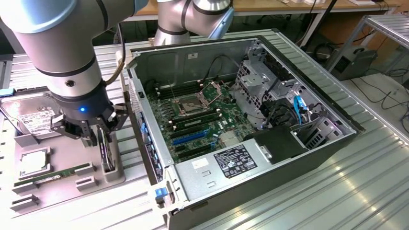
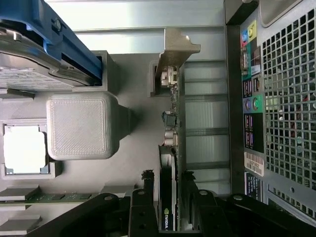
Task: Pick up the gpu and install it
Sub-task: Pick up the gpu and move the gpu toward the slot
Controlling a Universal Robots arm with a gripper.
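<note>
The gpu (image 1: 106, 152) stands on its edge in a slot of the grey holder tray (image 1: 64, 189), at the exterior view's left. My gripper (image 1: 102, 140) is lowered straight over it. In the wrist view the black card (image 2: 169, 197) runs between the two fingertips (image 2: 148, 177), which are not yet closed on its faces. Its silver bracket (image 2: 174, 54) sticks out at the far end. My gripper (image 2: 168, 176) is part open around the card, which still rests in the tray. The open computer case (image 1: 332, 143) lies to the exterior view's right, with blue expansion slots (image 1: 188, 137) on its motherboard.
The tray also holds a silver hard drive (image 1: 28, 115), a square processor (image 1: 33, 163) and a green RAM stick (image 1: 54, 175). The case's rear panel (image 2: 286, 98) stands close beside the card. Ribbed metal table (image 1: 332, 201) surrounds everything.
</note>
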